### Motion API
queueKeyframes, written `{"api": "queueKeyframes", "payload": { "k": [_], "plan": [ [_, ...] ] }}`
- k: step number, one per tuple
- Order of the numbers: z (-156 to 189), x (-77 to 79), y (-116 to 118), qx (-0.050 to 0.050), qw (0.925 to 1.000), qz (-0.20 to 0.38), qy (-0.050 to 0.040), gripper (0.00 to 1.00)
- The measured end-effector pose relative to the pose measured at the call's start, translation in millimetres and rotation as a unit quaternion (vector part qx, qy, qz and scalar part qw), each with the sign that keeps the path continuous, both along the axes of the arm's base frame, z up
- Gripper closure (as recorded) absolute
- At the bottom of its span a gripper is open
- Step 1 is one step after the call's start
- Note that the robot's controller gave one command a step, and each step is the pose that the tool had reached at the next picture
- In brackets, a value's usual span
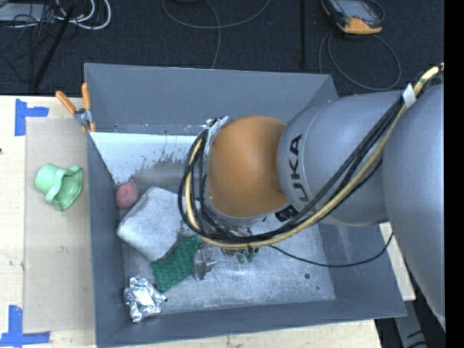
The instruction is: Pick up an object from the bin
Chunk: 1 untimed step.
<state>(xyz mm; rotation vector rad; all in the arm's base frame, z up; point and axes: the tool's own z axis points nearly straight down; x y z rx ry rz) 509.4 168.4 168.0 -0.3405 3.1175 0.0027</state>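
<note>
My gripper (204, 262) pokes out below the orange cover, low in the left middle of the bin. It sits at the right end of a dark green scrub pad (174, 266) that lies flat on the bin floor. The cover hides the rest of the gripper. A pale grey block (148, 220) lies just up and left of the pad, touching it.
A small pink ball (127, 193) rests against the bin's left wall above the grey block. A crumpled piece of silver foil (143, 298) lies in the front left corner. The arm and its cables cover the bin's middle and right.
</note>
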Motion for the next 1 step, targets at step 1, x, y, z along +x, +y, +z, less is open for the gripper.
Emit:
{"api": "queueKeyframes", "payload": {
  "k": [1],
  "plan": [
    [75.3, 1.1, 13.2, 0.000, 1.0000, -0.005, 0.0000, 1.00]
  ]
}}
